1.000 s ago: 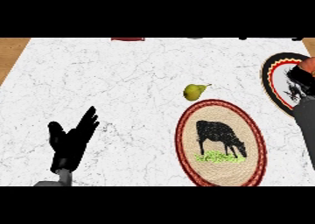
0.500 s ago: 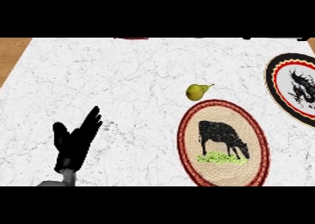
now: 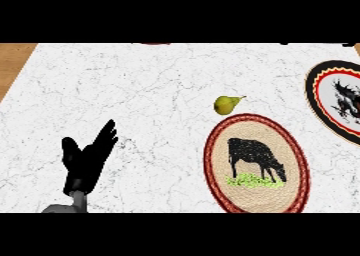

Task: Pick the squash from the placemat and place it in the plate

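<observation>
**While the pear (image 3: 227, 104) lies beside the placemat (image 3: 257, 162), the left hand (image 3: 85, 161) rests open**

Looking down at the white marbled surface (image 3: 139, 100), I see the small yellow-green pear lying on the bare stone, a little right of the middle. Its stem points to the right and slightly away. It sits just off the far rim of the placemat, toward that rim's left side, close enough that I cannot tell whether the two touch. It is not on the mat itself.

The placemat is a tall woven oval with a dark red border. It shows a black cow grazing on a patch of green, and it fills the near right part of the surface. Its near end runs out of view.

The plate (image 3: 316, 95) is at the far right, partly cut off by the edge of the view. It has a black outer band, a red ring and a pale centre with a dark figure on it. It lies well apart from the pear, with open stone between them.

The left hand is at the near left, coming up from the lower edge on its grey forearm. Its fingers are straight, spread and pointing away, the thumb is out to the left, and it holds nothing. It is well apart from the pear and the mat.

Brown wood (image 3: 6, 65) shows beyond the surface's left edge
</observation>
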Controlling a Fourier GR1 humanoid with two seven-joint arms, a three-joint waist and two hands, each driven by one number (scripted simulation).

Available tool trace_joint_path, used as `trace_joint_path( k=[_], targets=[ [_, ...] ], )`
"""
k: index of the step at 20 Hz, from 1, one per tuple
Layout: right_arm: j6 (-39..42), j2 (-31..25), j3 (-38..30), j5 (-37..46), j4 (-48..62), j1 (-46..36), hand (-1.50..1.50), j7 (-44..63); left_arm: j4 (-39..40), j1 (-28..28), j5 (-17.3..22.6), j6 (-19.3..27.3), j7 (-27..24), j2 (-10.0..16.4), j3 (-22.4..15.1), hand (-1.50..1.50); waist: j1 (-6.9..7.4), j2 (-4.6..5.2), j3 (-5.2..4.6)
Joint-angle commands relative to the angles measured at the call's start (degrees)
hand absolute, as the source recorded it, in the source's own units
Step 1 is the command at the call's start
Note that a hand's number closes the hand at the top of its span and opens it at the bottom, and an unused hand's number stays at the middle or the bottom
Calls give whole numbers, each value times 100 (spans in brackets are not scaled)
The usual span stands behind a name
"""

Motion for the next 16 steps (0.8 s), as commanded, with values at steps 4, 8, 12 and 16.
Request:
trace_joint_path(
  k=[4, 8, 12, 16],
  targets=[
    [-12, 120, -1108, -1251, -381, 199, -150, -1810, -26, -9, -129, 170, 45, -60, -27, 0, -78, -21, 4],
    [576, -101, -1638, -1868, -140, 254, -150, -2464, 126, -152, -74, 155, 14, -13, 140, 0, -129, -55, -25],
    [1481, -48, -1932, -2393, 30, 532, -150, -3074, 41, -28, 184, -118, 126, 135, 293, 0, -192, -100, -40],
    [2233, 166, -1789, -2581, -34, 1011, -150, -3439, 475, 22, -15, -65, -347, 57, 321, 0, -272, -135, -56]
  ],
)
